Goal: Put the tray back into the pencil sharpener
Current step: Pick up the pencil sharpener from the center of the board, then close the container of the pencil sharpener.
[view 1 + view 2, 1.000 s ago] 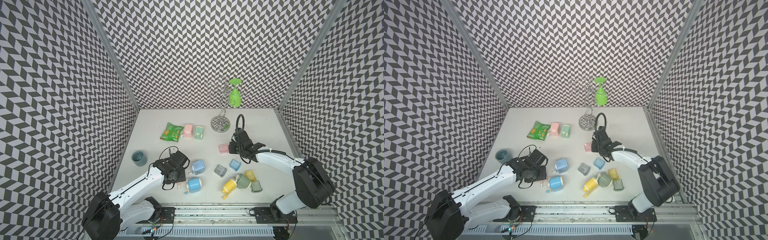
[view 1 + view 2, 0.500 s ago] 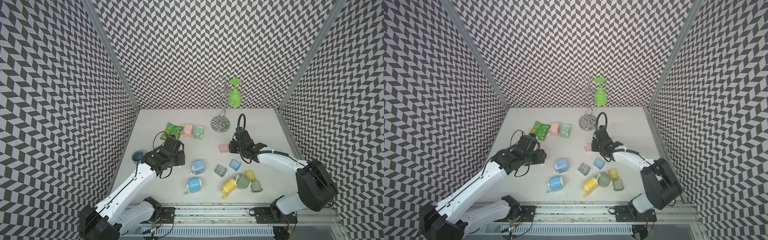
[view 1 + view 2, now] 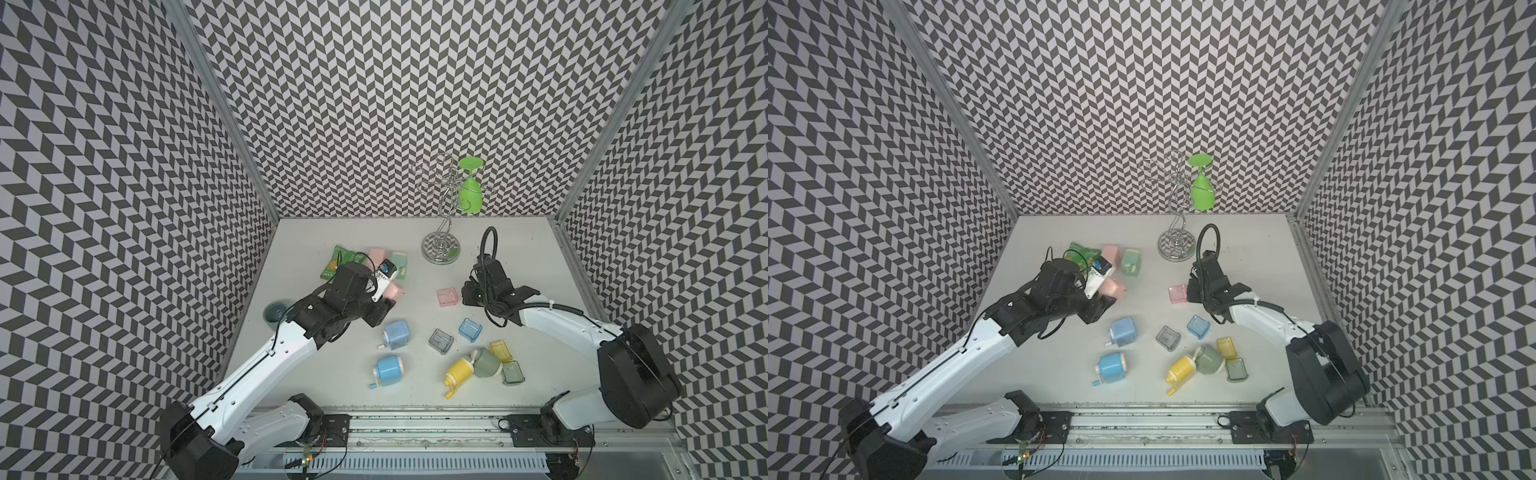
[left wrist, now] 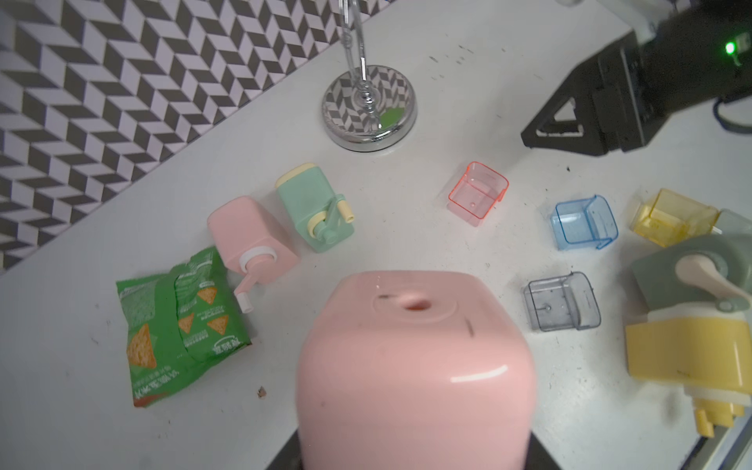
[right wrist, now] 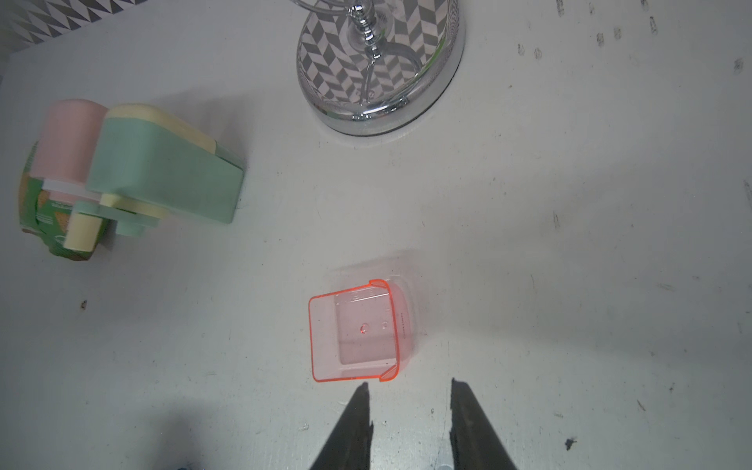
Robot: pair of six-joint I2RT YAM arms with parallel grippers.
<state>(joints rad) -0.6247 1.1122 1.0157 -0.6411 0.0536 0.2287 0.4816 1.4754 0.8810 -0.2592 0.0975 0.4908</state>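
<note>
The left gripper [image 3: 384, 297] has lifted the pink sharpener [image 4: 415, 366] off the table [image 3: 415, 257] and holds it clamped. Its slot is hidden, so it is probably not yet lined up. The right gripper [image 5: 411, 386] stays narrowly parted and empty, just beside the pink tray [image 5: 356, 331], which lies on the table well apart from the sharpener, so insertion is still ahead. The pink tray, grey tray [image 4: 561, 301], blue tray [image 4: 584, 221] and yellow tray [image 4: 673, 217] look empty.

The pink pencil sharpener [image 4: 415, 366] is smooth, glossy plastic catching a bright highlight, and the pink tray [image 5: 358, 331] is clear tinted plastic. At twelve o'clock from that tray the stand [image 5: 382, 81] is mirror-polished metal. The snack bag [image 4: 179, 321] is crinkled shiny film, the table [image 5: 569, 244] matt white and scuffed.
</note>
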